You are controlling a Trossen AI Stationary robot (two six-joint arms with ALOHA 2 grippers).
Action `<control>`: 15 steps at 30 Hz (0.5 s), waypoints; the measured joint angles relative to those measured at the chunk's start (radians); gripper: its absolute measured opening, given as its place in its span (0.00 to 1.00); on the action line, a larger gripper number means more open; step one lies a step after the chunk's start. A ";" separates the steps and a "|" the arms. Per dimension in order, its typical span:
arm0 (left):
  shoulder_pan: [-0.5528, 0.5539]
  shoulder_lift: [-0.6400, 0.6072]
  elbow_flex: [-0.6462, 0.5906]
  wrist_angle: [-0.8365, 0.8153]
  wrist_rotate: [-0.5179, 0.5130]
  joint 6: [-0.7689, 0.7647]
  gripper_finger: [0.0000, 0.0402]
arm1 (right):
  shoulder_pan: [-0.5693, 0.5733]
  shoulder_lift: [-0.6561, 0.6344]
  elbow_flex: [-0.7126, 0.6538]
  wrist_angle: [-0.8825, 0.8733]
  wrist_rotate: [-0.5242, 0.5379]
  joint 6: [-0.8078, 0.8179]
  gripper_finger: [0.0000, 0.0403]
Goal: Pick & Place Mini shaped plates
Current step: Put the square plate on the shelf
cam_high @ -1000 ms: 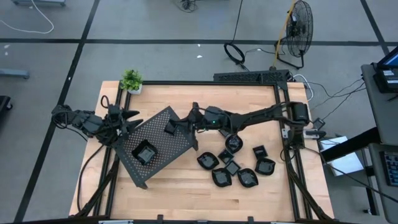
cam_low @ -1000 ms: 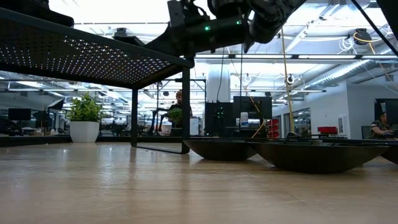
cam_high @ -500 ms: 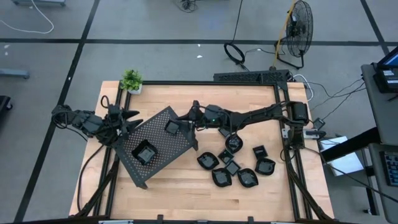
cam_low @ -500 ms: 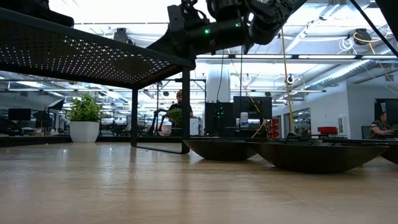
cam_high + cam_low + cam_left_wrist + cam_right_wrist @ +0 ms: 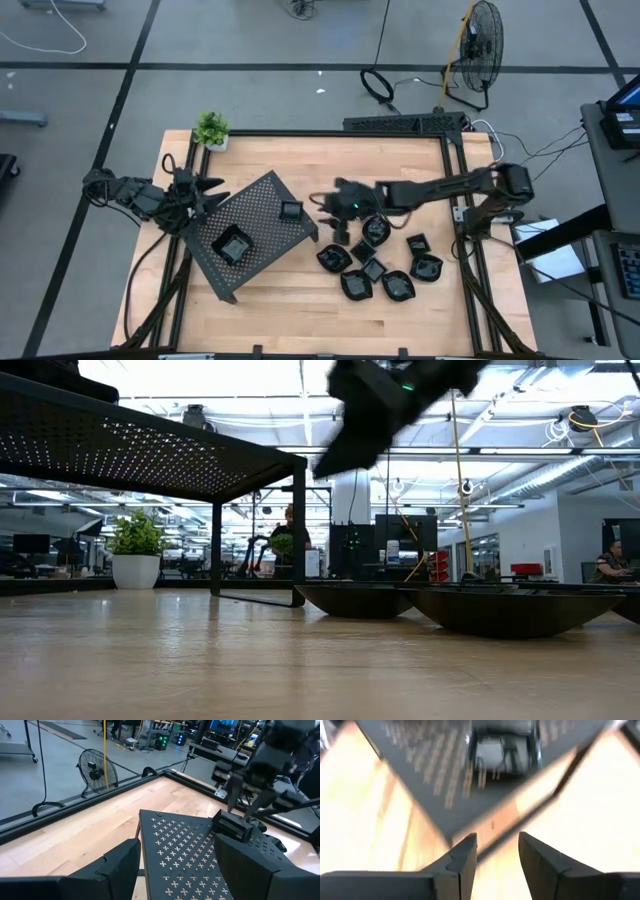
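Pulling back from the perforated tray (image 5: 258,232), the right claw (image 5: 338,222) is now hanging over the bare worktop (image 5: 300,290) between the tray's corner and the cluster of plates (image 5: 375,265), having let go of the small square plate (image 5: 290,211) it was carrying a second ago; that plate is now sitting on the tray near its right-hand corner, well apart from the larger square plate (image 5: 233,245) lying lower on the same tray. Its fingers (image 5: 465,857) are standing partly apart with nothing between them. The left claw (image 5: 205,193) is waiting at the tray's far-left edge, jaws wide and empty. One placement looks just finished, and the return trip for another plate seems to be under way. Next, the right arm is going to need to swing over the cluster, pick one plate at its outer edge, open wider and come down across its rim without nudging the neighbours touching it.
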 joint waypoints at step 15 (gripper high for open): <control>0.000 0.000 0.000 0.000 0.030 0.000 0.64 | 0.039 -0.137 -0.317 0.475 0.141 -0.100 0.33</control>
